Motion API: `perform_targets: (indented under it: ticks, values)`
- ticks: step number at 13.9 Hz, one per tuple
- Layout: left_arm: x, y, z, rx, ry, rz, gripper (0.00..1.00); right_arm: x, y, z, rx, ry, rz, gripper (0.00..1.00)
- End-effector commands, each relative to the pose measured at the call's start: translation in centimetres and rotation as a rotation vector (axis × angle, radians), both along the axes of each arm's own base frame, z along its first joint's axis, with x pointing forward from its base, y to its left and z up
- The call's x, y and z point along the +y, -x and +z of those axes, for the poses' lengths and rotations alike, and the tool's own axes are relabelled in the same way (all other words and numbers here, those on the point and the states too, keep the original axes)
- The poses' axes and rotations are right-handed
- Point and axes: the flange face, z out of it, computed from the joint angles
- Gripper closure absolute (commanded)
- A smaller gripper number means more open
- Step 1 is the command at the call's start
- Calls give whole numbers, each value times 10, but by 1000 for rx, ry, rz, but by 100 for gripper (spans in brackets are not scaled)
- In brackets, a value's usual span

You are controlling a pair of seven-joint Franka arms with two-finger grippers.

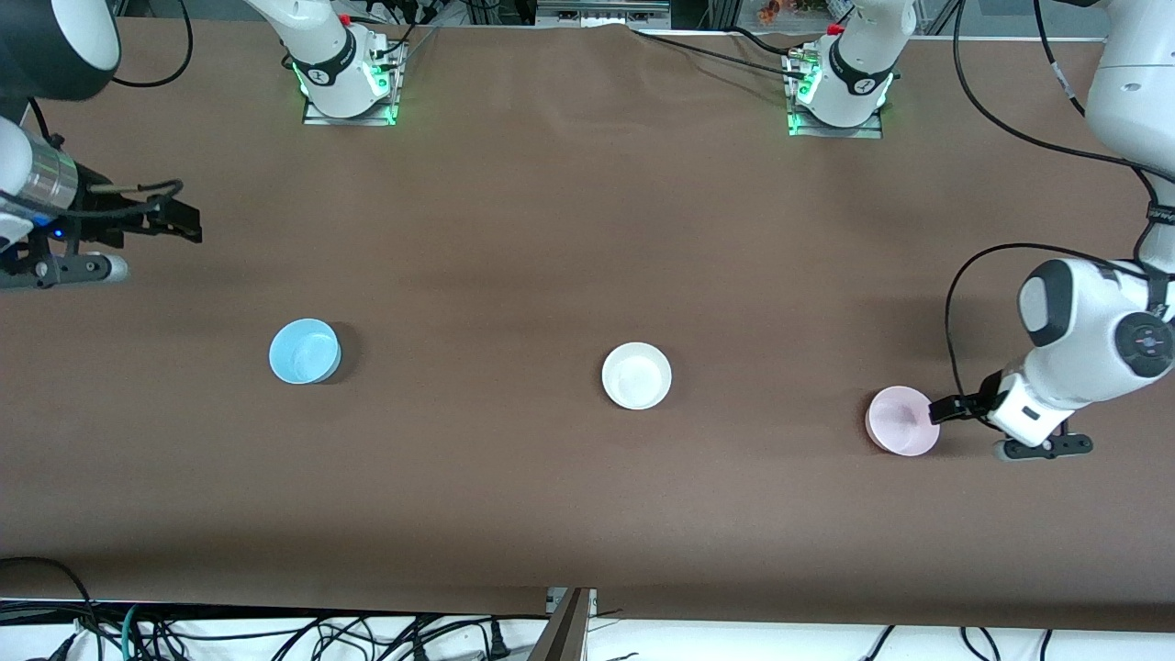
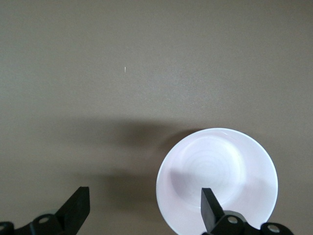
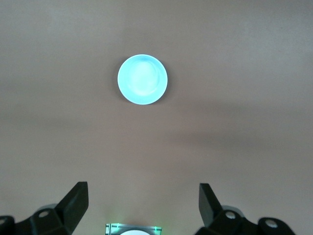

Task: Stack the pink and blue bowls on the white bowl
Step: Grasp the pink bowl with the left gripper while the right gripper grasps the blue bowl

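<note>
We see three small round bowls in a row on the brown surface (image 1: 551,229), well apart. The white bowl (image 1: 636,375) sits in the middle. The blue bowl (image 1: 304,351) is toward the right arm's end, the pink bowl (image 1: 903,420) toward the left arm's end. They look like light, smooth, stiff plastic, maybe slippery, so we think pinching the thin rim works best. Our left claw (image 2: 144,208) hangs wide open at the pink bowl's edge. Our right claw (image 3: 143,203) waits, open too, up high over the surface by its end
</note>
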Motion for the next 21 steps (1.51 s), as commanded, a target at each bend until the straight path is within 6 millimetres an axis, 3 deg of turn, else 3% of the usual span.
perform_targets:
  ticks: [1,4,8,15,19,21]
  values:
    - [-3,0,-10,0,-19,10,2,-13,-10,-3,-25,6,0,0]
    - [-1,4,-16,-5,-13,11,8,-21,-24,-23,-34,15,-7,0]
    - [-2,11,-28,-29,-1,3,17,-31,-48,-68,-44,13,-26,0]
    - [-3,13,-30,-22,-2,-2,40,-37,-85,-190,-62,-14,-36,0]
    - [-2,13,-27,-21,-5,-2,48,-35,-88,-255,-76,-36,-43,0]
    - [-2,13,-27,-21,-5,-4,51,-35,-83,-273,-97,-40,-50,0]
